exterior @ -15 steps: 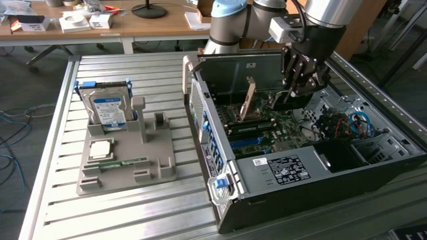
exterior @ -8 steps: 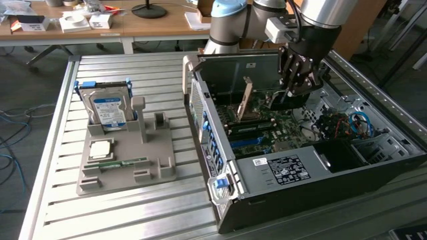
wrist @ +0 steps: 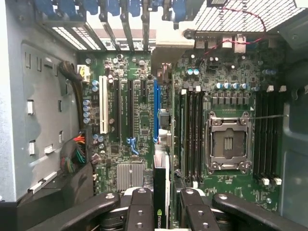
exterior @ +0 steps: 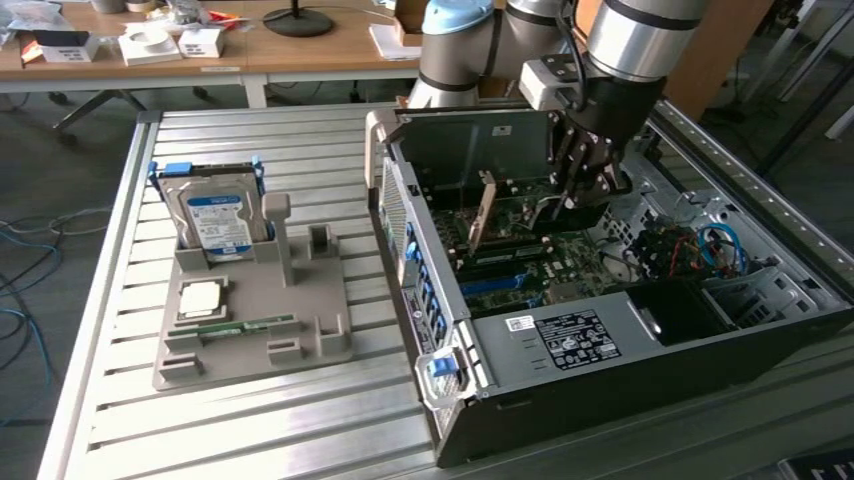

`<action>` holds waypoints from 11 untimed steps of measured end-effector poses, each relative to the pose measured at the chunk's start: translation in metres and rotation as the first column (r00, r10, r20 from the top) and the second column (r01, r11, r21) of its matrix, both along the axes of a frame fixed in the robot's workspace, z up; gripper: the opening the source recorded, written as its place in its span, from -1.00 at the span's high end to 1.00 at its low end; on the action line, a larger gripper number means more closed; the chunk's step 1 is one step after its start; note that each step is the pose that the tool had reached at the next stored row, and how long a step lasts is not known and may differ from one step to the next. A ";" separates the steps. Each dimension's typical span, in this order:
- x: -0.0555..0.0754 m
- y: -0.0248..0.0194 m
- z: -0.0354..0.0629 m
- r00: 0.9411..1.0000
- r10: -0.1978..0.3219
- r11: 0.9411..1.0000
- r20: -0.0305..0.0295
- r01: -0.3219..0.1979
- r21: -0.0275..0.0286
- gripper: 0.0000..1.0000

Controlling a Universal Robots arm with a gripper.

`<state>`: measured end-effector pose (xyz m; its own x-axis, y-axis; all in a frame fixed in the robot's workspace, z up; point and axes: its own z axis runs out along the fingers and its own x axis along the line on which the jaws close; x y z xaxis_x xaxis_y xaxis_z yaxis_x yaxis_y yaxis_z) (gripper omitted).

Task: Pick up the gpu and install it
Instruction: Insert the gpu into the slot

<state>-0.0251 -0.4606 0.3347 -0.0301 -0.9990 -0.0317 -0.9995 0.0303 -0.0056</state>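
The gpu (exterior: 518,216) stands on edge inside the open computer case (exterior: 601,340), low over the motherboard, with its pale end bracket toward the case's rear wall. My gripper (exterior: 583,188) reaches down from above and is shut on the card's top edge. In the wrist view the black fingers (wrist: 139,211) clamp the gpu (wrist: 160,183) from both sides, and the card runs edge-on in line with the blue expansion slot (wrist: 155,108). Whether its connector sits in the slot is hidden.
The case lies on a slatted metal table (exterior: 267,420). A grey holder (exterior: 254,320) at the exterior view's left carries a hard drive (exterior: 218,215), a processor (exterior: 203,298) and a memory stick (exterior: 247,326). Cables (exterior: 701,250) and an empty processor socket (wrist: 227,142) lie beside the slots.
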 end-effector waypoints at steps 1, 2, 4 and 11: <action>0.000 0.0000 0.0000 1.000 0.000 1.000 0.000 0.000 0.000 0.48; 0.000 0.0000 0.0000 1.000 0.000 1.000 0.000 0.000 0.000 0.48; 0.000 0.0000 -0.0004 1.000 0.000 1.000 0.000 0.000 0.000 0.48; 0.000 0.0000 -0.0127 1.000 0.000 1.000 0.000 0.000 0.000 0.48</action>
